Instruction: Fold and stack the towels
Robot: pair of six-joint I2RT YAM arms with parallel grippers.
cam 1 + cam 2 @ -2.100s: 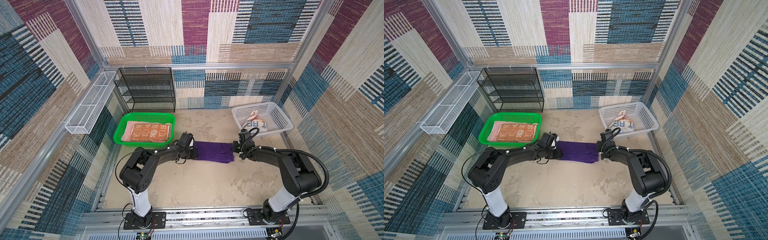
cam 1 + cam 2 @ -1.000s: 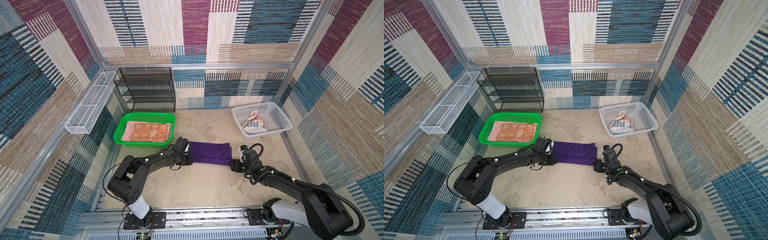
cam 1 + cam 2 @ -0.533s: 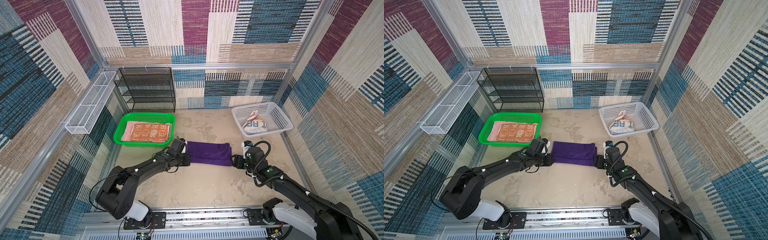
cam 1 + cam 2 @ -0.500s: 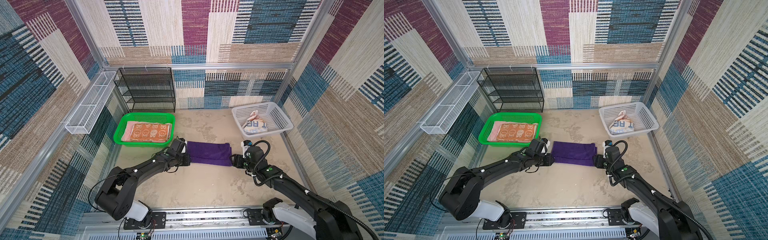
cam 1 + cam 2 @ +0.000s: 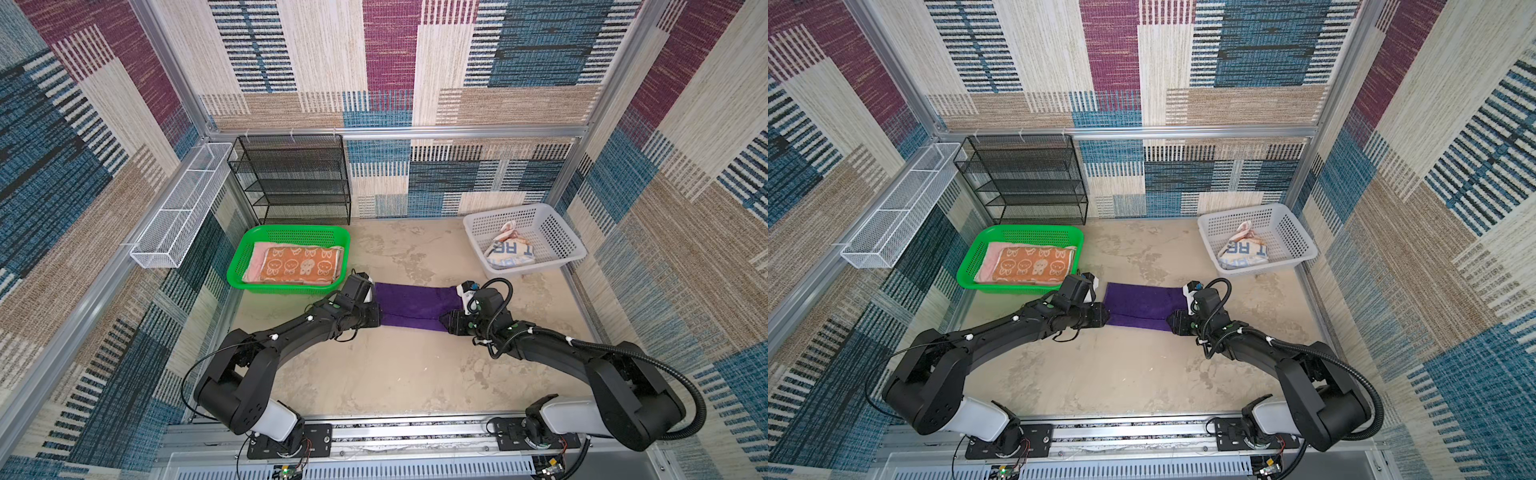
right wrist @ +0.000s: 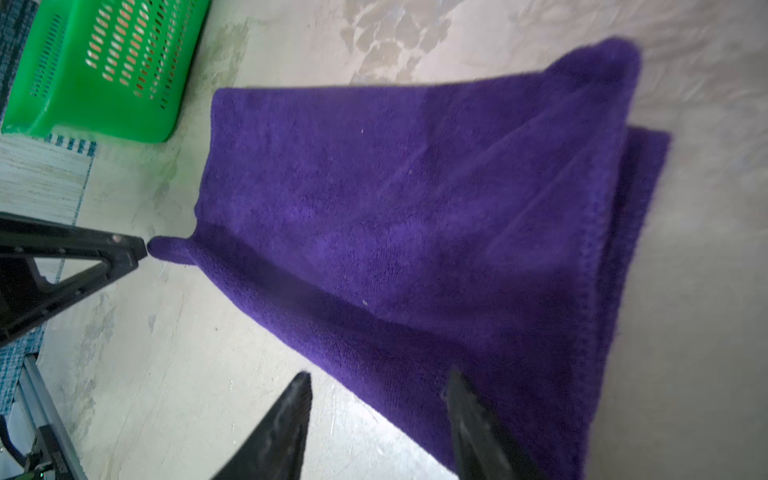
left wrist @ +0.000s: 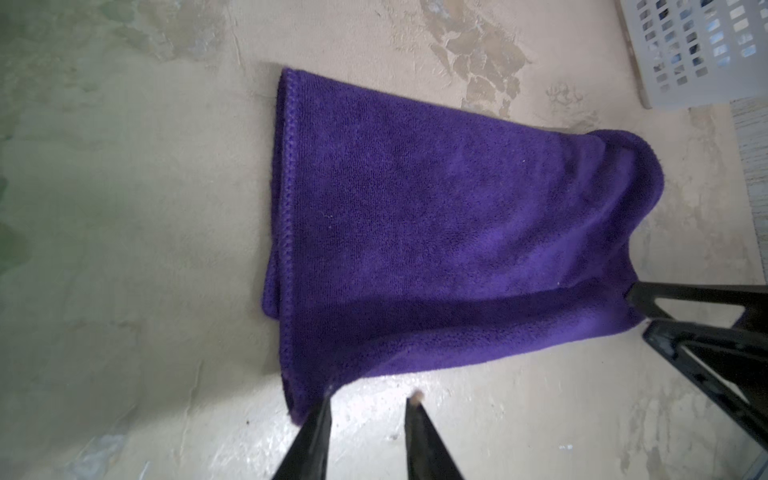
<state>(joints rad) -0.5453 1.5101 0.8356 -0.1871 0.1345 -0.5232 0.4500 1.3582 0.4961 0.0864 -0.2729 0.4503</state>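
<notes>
Between the two sets of fingers, the purple towel (image 5: pixel 415 305) lies folded on the table (image 5: pixel 395 374); one short end is near each gripper. The left gripper (image 7: pixel 372 392) is open a little and holds nothing; one finger (image 7: pixel 320 424) touches the towel's near corner; the other is over bare table just beside it. The right gripper (image 6: pixel 378 374) is open wider; the towel's edge runs between its fingers, but they are not pinching it. What could go wrong: the fingers may catch only the top layer, so the fold slides apart; they may shut on bare table and miss; one side pulling alone would drag the towel crooked. The orange towel (image 5: pixel 295 264) and pink towel (image 5: pixel 257 251) lie in the green basket (image 5: pixel 291 229), close beside the left gripper.
</notes>
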